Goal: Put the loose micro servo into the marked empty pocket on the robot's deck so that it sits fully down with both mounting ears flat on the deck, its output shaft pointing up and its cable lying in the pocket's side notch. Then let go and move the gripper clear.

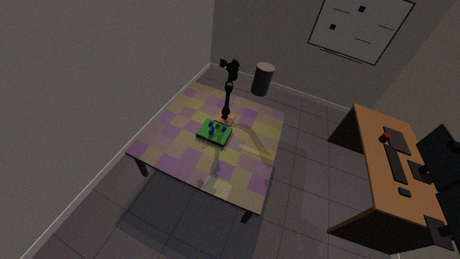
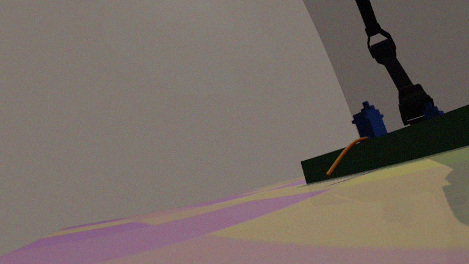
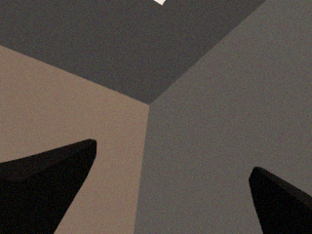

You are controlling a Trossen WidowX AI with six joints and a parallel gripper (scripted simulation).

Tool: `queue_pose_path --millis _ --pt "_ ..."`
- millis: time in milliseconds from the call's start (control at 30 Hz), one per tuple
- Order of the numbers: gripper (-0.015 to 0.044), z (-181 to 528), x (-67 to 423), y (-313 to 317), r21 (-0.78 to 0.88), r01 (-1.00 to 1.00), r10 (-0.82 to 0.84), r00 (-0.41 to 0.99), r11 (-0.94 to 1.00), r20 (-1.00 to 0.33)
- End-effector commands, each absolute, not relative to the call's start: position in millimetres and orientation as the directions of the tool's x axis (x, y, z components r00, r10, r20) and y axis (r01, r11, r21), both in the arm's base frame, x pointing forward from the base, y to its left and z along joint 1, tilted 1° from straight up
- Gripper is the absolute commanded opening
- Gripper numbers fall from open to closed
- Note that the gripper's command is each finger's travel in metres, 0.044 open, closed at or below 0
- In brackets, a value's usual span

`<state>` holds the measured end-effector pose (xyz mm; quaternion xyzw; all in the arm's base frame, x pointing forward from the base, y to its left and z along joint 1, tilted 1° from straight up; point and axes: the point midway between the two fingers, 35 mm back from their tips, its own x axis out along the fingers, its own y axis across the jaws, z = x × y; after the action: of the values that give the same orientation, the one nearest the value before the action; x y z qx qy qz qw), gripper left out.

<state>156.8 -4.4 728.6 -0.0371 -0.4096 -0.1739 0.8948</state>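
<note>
A checkered desk [image 1: 176, 160] carries a green deck [image 1: 214, 132] in front of a black arm [image 1: 227, 96] that stands nearly straight up. On the deck sit small blue servos; one [image 2: 369, 121] stands near the front corner, its orange cable [image 2: 342, 154] drooping over the deck's edge. Whether it sits fully in its pocket cannot be told. The tool [image 1: 226, 63] is raised high at the arm's top, far above the servo, fingers spread wide and empty, facing an upper corner of the room.
</note>
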Motion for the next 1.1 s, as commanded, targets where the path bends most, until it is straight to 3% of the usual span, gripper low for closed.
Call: queue_pose_path --millis 0,667,1067 --pt "0.0440 725 167 1 0.050 0.343 -0.266 0.619 0.938 0.739" --pt "0.0440 669 261 37 -0.173 0.298 -0.149 0.804 0.939 0.576" --pt "0.0440 600 331 53 -0.324 0.204 -0.086 0.935 0.924 0.343"
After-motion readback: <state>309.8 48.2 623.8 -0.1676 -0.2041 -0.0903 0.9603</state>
